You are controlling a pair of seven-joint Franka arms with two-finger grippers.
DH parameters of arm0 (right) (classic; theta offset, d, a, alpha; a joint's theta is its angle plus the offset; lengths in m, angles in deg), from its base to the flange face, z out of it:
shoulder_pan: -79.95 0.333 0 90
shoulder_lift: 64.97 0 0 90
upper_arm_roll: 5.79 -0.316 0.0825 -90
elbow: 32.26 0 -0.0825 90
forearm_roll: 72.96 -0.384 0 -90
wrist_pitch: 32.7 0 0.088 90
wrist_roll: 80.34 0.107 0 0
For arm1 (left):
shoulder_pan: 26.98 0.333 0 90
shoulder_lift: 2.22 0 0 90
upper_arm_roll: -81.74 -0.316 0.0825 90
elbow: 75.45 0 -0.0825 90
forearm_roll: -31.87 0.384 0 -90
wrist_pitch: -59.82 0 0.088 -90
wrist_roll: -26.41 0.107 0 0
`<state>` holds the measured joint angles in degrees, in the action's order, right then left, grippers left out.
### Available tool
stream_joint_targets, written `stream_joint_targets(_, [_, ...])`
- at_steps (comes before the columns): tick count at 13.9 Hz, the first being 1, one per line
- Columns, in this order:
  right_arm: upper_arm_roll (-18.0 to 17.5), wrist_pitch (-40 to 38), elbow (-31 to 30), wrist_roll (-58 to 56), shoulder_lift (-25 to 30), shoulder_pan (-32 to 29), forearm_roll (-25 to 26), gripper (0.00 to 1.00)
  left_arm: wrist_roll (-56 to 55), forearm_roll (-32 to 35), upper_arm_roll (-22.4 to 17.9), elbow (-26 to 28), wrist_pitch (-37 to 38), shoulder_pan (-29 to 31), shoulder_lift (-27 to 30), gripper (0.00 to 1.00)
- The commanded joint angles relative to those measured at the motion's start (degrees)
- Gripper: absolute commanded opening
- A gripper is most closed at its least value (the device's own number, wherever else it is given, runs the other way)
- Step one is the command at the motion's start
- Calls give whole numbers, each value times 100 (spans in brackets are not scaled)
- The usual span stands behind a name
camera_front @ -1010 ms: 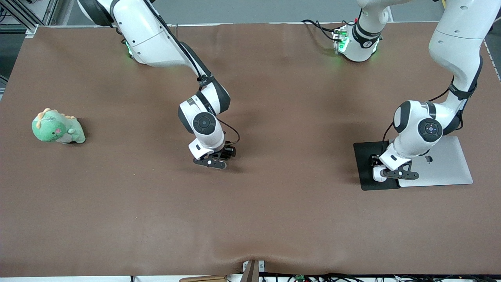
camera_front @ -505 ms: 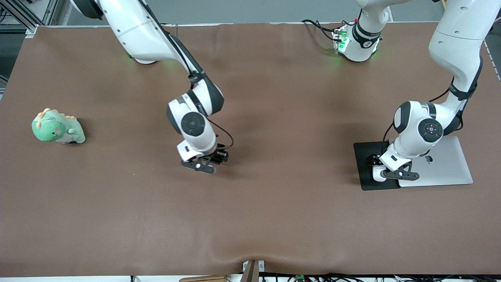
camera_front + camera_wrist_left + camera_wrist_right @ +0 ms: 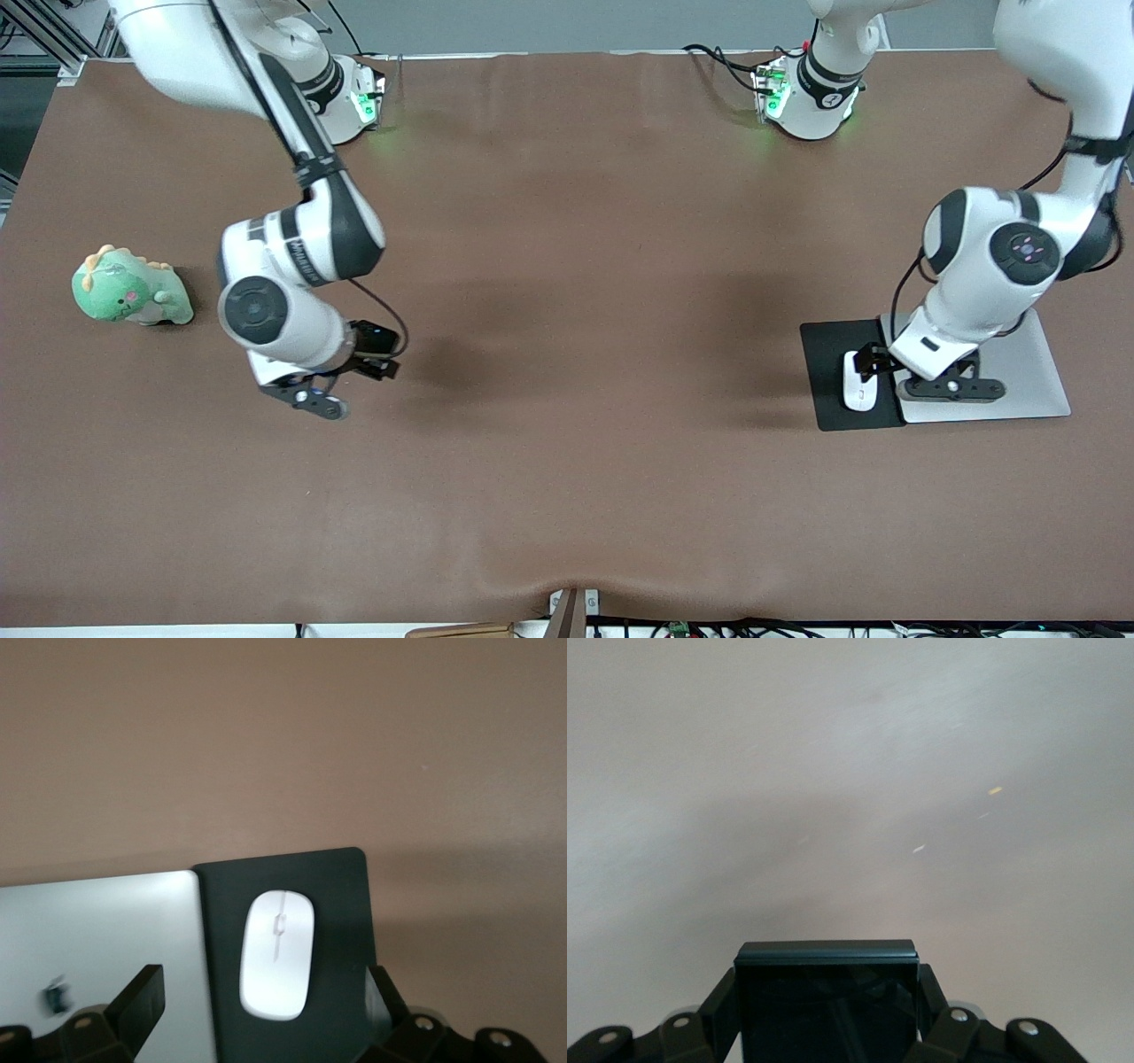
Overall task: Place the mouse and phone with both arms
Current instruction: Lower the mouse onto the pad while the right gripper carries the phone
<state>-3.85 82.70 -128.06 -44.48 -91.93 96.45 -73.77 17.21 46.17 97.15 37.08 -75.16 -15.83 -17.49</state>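
1. While my left arm hangs above the laptop end of the table, my left gripper [image 3: 912,377] has its fingers spread wide with nothing between them.
2. My left wrist view shows both left fingertips [image 3: 142,997] standing apart, one over the laptop lid and the other over the edge of the pad, clear of the mouse.
3. Resting free on the black pad [image 3: 828,412], the mouse [image 3: 858,381] touches neither of my fingers; it lies lengthwise, just beside the edge where the pad meets the silver laptop [image 3: 1032,381].
4. From the wrist, the mouse [image 3: 278,954] sits whole and white on the pad [image 3: 341,904], its thin grey centre line visible, with the laptop lid [image 3: 97,939] alongside.
5. My right gripper [image 3: 341,381] is clamped on the phone [image 3: 372,341], raised over bare brown table [image 3: 567,496] toward the right arm's end.
6. Seen through the right wrist camera, the phone [image 3: 826,1001] fills the space between my right fingers [image 3: 722,1010], its glossy black face and upper edge showing, gripped on both long sides.
7. Below the held phone only the plain table surface [image 3: 850,771] appears.
8. A green dinosaur plush [image 3: 131,287] lies on the table toward the right arm's end, well apart from my right gripper and untouched.
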Motion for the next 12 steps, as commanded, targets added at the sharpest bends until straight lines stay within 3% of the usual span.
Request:
stream_joint_targets(1, [-106,-71,-307,-622,244,-567,3,0,-318,-154,181,-537,1084,62,392,100])
stream_joint_targets(4, [-97,323,-860,-1545,419,-1095,11,0,-495,-366,199,-915,1744,62,717,100])
stream_joint_targets(8, [-97,1298,-1704,-2758,534,-1815,55,0,-434,-674,199,-2320,3334,71,683,100])
stream_joint_targets(12, [-97,1730,-1811,-4093,403,-2589,82,0,-416,-876,217,-2613,4013,71,1024,100])
